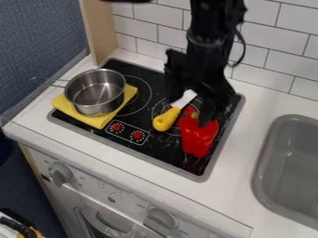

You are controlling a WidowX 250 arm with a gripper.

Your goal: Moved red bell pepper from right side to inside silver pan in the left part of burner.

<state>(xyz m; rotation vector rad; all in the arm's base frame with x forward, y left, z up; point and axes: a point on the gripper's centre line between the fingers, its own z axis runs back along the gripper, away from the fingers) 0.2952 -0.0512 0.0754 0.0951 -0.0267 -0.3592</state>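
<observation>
1. Counter (140,153): we read this as the fixed base, carrying the inset cooktop within the arm's working area.
2. Arm (208,39): it enters from the top edge and hangs steeply over the right part of the cooktop. The tool (208,109) points down at the stem end of the pepper, a pose we judge suited to a grasp from above. We cannot tell whether the tool is wide, narrow or gripping the pepper.
3. Black glass cooktop (158,143): it bears both pick-up point and target, so we expect a short leftward transfer.
4. Folded yellow cloth (96,122): it lies under the pan, probably as a protective pad.
5. Silver saucepan (94,90): it stands upright on the left part, mouth up, ready to receive.
6. Red bell pepper (197,139): it is on the right part, outside the pan.
7. Yellow-handled knife (165,120): it lies just left of the pepper; we advise clearance.
</observation>
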